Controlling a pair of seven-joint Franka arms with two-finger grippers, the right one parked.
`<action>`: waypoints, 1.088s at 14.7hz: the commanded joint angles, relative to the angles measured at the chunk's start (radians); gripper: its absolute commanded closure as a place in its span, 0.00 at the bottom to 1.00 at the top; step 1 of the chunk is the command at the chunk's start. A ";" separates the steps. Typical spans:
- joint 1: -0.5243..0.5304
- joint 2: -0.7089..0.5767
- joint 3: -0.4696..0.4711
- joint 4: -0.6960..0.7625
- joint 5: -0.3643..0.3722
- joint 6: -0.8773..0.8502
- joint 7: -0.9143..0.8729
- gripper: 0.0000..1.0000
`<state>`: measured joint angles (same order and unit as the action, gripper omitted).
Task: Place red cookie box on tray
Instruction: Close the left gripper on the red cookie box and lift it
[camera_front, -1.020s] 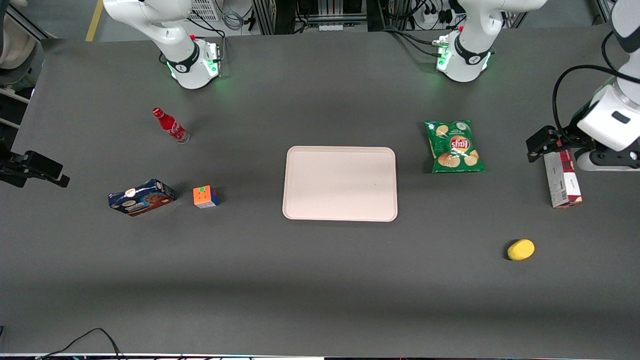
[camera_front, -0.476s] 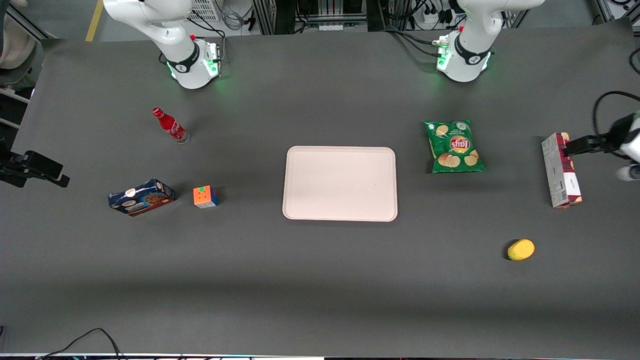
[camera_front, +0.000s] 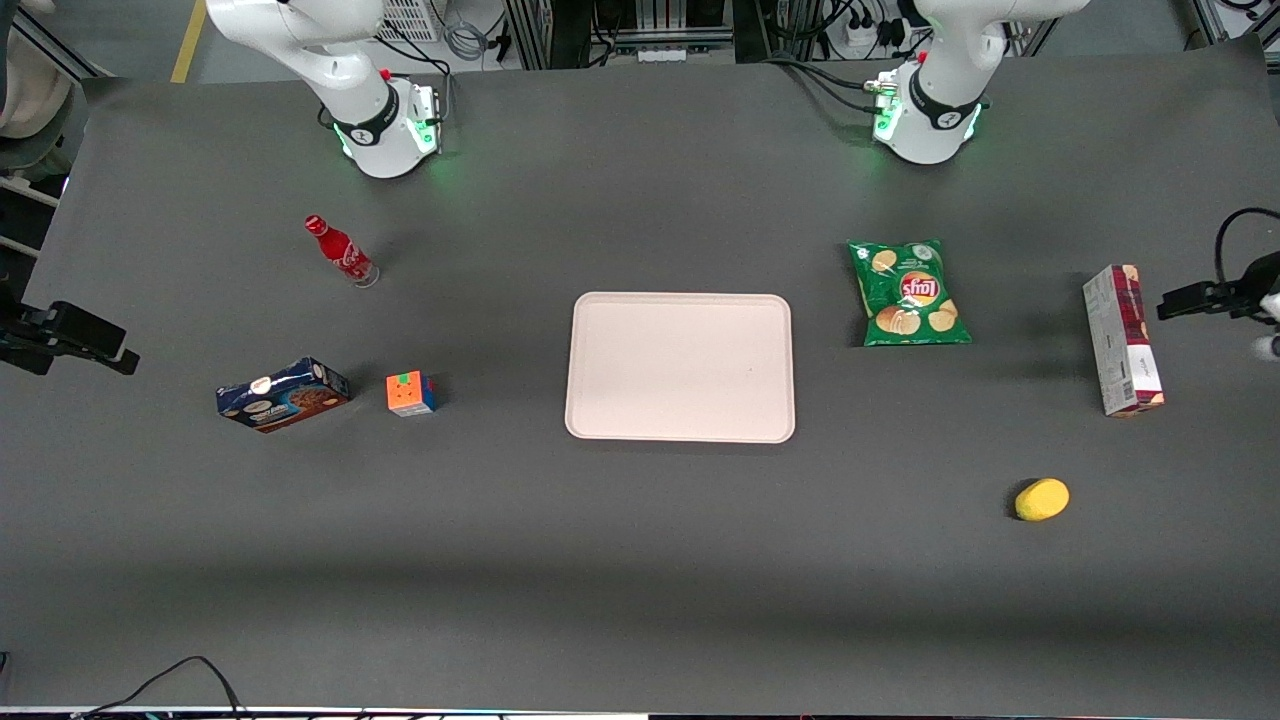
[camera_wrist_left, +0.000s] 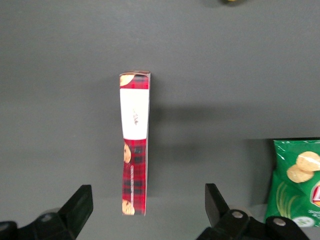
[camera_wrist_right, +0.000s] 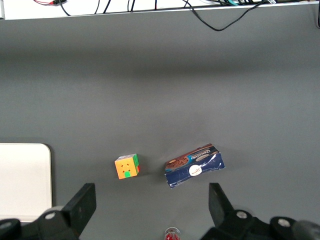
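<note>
Watching from my console, landmark is the red cookie box (camera_front: 1123, 340).
Red cookie box: lies on the tabletop (camera_front: 640, 560) toward the working arm's end, untouched, same spot as a second ago.
Pincer (camera_wrist_left: 149, 212): released, fingers (camera_wrist_left: 80, 205) spread wide, above the box; I see it has come down closer to the box since half a second ago.
Tray (camera_front: 680, 366): well apart from the box, toward the parked arm.
Chips bag (camera_front: 908, 292): between box and tray.
</note>
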<state>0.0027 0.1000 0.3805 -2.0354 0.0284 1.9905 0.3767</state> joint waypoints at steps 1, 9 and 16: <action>-0.013 0.044 0.001 -0.075 0.007 0.160 0.068 0.00; 0.023 0.122 0.020 -0.169 -0.005 0.327 0.172 0.00; 0.036 0.181 0.027 -0.206 -0.042 0.415 0.179 0.00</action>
<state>0.0336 0.2504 0.4044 -2.2236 0.0188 2.3507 0.5306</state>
